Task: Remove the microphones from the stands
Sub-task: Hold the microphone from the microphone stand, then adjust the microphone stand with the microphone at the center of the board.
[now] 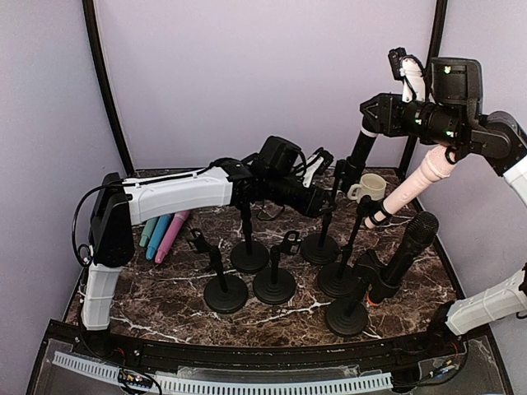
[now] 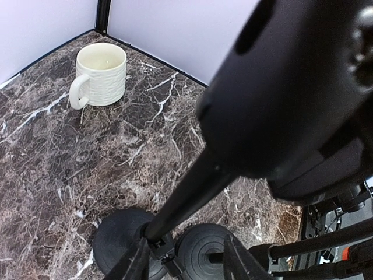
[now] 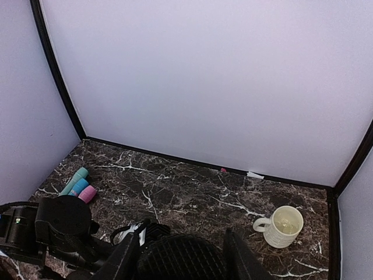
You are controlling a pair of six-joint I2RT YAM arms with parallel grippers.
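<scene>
The black mesh-headed microphone leaned near the dark marble tabletop's far right corner, its head pinched by the right gripper. The left gripper's fingers straddled the thin black stand, their grip unclear. Pulling along the clip's axis with the stand braced seemed wisest.

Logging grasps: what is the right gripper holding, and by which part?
The right gripper holds the black microphone at its mesh-head end, clamped from both sides. The exact contact spot is out of view.

A cream ribbed ceramic mug stands upright on the dark marble tabletop; teal, blue and pink plastic cylinders lie well apart from it.
</scene>
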